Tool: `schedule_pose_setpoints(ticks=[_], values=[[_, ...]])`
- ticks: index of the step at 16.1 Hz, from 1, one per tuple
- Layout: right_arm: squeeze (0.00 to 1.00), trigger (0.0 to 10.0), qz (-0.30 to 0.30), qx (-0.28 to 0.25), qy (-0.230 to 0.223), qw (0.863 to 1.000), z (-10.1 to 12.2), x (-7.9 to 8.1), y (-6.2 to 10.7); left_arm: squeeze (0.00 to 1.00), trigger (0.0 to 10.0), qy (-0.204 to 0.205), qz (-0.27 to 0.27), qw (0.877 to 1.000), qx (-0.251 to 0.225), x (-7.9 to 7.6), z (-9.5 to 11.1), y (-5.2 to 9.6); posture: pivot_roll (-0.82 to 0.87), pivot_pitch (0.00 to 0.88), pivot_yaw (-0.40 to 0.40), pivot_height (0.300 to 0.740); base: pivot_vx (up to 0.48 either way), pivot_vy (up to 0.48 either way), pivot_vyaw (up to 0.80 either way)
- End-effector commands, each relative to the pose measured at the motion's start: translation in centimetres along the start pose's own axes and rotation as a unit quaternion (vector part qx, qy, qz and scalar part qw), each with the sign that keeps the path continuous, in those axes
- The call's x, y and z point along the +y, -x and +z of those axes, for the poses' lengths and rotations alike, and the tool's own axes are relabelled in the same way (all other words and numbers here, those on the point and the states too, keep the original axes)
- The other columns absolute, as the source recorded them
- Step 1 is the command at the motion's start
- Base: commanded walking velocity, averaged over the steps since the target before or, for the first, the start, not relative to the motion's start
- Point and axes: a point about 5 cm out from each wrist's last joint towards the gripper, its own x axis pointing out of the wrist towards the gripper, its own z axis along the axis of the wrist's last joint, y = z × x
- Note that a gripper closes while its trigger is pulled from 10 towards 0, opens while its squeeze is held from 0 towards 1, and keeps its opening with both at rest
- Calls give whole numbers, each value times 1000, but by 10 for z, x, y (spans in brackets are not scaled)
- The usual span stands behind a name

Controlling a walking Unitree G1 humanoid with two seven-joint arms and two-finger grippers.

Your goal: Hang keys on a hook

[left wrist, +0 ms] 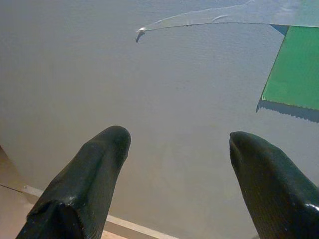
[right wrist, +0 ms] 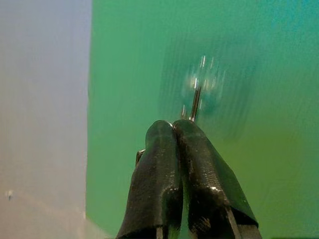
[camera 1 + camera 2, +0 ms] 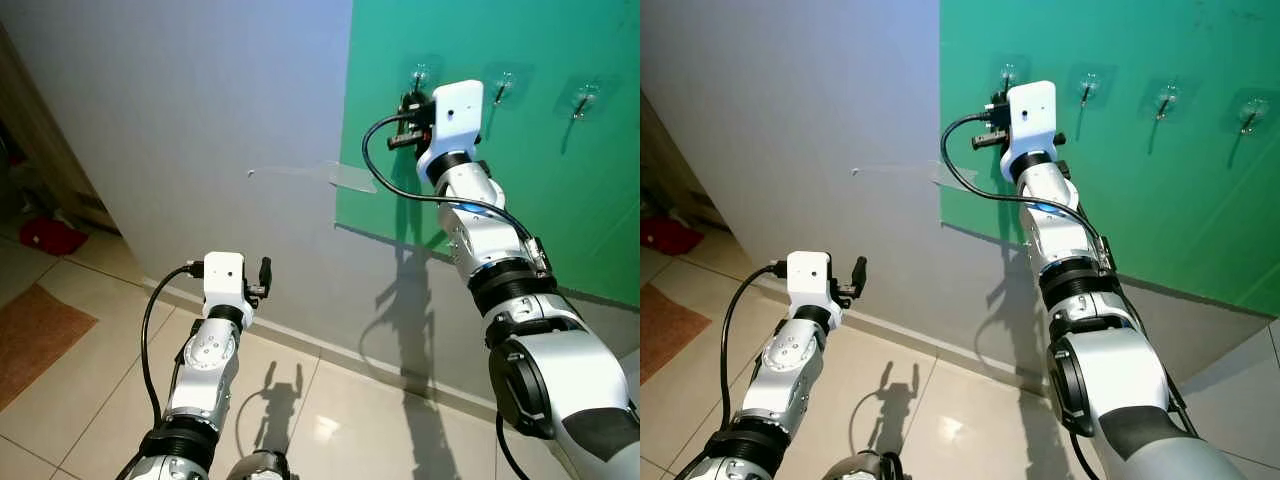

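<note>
Green panel taped over the pale grey wall, carrying a row of clear stick-on hooks. The right hand is raised to the leftmost hook — fingers pressed tightly together, tips just below the hook's metal prong. A thin bit of bent wire shows at the side of the fingers, probably part of the key ring; the keys themselves are hidden behind the hand, so presumably pinched there, but that cannot be confirmed. The wrist picture is blurred around the hook, so whether ring and prong touch cannot be told.

The arm reaches up and forward so the fingers point along the wall-normal toward the hook; my reading is that this angle lets a ring slide over the upturned prong from above. The other hooks farther right along the panel look bare.

The left hand is held low, facing the grey wall, fingers spread wide apart and empty — idle, kept out of the way. A strip of clear tape runs across the wall to the panel's edge.

Judgement: the hanging step is under way, not yet finished. Next calls for a small lift and drop over the prong, then release. Risk: missing the prong, keys falling to the tiled floor.
</note>
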Motion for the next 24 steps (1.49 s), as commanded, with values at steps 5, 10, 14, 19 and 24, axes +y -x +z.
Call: schedule_pose_setpoints(ticks=[5,10,14,19,24], values=[[0,0,-5,61,-1,998,-28,-3,9,0,10000,2,3,1000,-3,2,3,0,-9,0,1,740,0,0,0],[0,0,28,-17,-3,999,-9,5,9,0,10000,0,3,1000,-1,3,2,1,-15,0,6,740,0,0,0],[0,0,46,-79,5,996,12,7,8,0,10000,0,-3,1000,0,0,3,-2,-29,0,14,740,0,0,0],[0,0,41,-86,5,995,15,5,7,0,10000,0,-4,1000,-1,-1,4,-2,-28,0,15,740,0,0,0],[0,0,27,-83,11,996,21,0,-1,0,10000,-1,2,1000,-6,3,7,-4,-9,0,5,740,0,0,0]])
